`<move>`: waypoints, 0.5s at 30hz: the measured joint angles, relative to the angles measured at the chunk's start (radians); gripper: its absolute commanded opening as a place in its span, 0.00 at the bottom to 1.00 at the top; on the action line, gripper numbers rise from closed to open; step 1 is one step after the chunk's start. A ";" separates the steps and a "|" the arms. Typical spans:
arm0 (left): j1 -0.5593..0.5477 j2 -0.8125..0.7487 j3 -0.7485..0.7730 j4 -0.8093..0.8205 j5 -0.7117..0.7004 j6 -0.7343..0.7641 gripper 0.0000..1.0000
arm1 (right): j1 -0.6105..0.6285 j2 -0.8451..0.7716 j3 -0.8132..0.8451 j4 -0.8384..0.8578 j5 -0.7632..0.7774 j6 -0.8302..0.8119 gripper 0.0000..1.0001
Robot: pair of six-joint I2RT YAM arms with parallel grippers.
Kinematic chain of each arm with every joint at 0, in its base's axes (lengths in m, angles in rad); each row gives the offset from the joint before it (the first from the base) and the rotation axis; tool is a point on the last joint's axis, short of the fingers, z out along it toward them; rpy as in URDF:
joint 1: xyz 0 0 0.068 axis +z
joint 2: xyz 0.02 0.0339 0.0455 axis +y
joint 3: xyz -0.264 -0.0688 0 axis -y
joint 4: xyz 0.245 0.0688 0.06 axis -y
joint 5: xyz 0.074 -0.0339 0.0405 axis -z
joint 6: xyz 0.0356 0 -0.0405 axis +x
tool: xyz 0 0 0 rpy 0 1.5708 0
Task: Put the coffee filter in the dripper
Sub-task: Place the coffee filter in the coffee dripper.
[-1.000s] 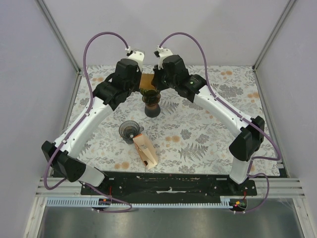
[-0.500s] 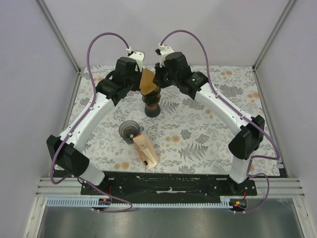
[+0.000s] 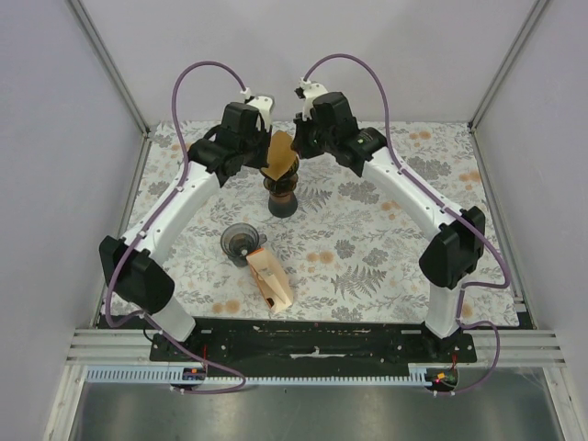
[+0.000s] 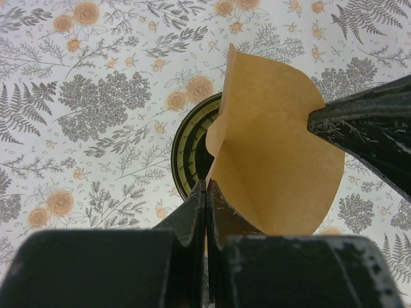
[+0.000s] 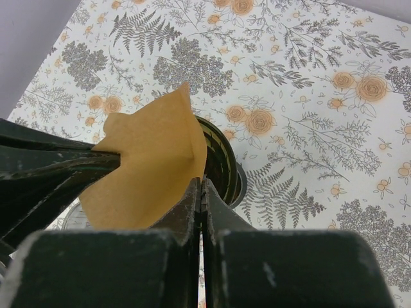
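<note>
The left arm [image 3: 175, 216] and the right arm [image 3: 409, 197] arched up from their bases at the near edge of the table [image 3: 413, 266], elbows out, and leaned toward each other near its far edge. The left gripper [image 4: 205, 190] was clamped tight on one edge of the coffee filter [image 4: 276, 160]. The right gripper [image 5: 201, 186] pinched the opposite edge. Their fingertips faced each other, close but apart.
</note>
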 measured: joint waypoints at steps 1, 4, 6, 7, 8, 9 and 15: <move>0.003 0.005 0.002 -0.001 0.005 -0.008 0.02 | 0.000 -0.001 0.000 0.002 0.000 -0.003 0.06; 0.012 0.025 0.003 -0.008 0.023 -0.028 0.02 | 0.001 -0.001 0.000 0.002 -0.002 -0.024 0.16; 0.014 0.039 0.003 -0.016 0.029 -0.040 0.02 | 0.001 -0.003 0.000 0.002 -0.005 -0.040 0.18; 0.016 0.044 0.003 -0.020 0.034 -0.044 0.02 | 0.001 -0.006 0.000 0.003 -0.010 -0.046 0.18; 0.017 0.050 0.003 -0.024 0.040 -0.048 0.02 | 0.001 -0.010 -0.001 0.006 -0.018 -0.053 0.17; 0.018 0.054 0.003 -0.026 0.046 -0.052 0.02 | 0.001 -0.018 -0.005 0.014 -0.031 -0.059 0.15; 0.018 0.058 0.005 -0.029 0.049 -0.066 0.02 | 0.013 -0.075 -0.071 0.126 -0.154 -0.063 0.00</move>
